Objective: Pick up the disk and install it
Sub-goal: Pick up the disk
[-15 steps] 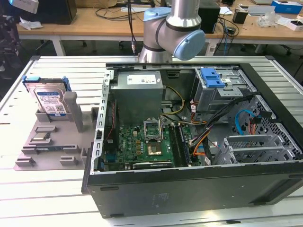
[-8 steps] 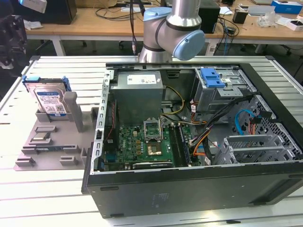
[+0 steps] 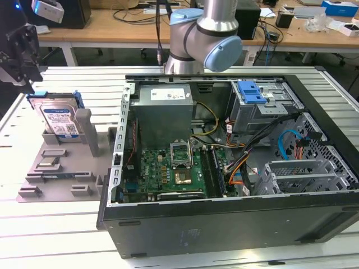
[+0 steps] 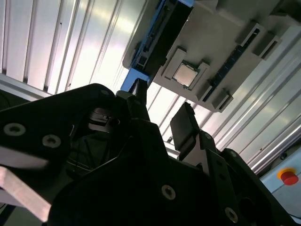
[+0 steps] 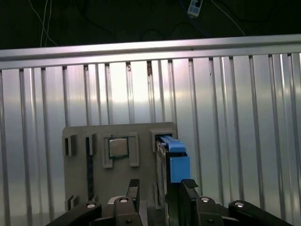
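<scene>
Silver-grey metal disk in blue plastic carrier (image 5: 172, 159) stands edge-up beneath the gripper (image 5: 161, 189), not yet lined up between its wide-apart jaws.

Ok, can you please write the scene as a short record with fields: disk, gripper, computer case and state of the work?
disk: stands upright in a slot of the grey holder, on the exterior view's left
gripper: above the disk, fingers open and apart, holding nothing
case: side open, board visible, on the exterior view's right of the holder
work: disk not yet picked up
</scene>
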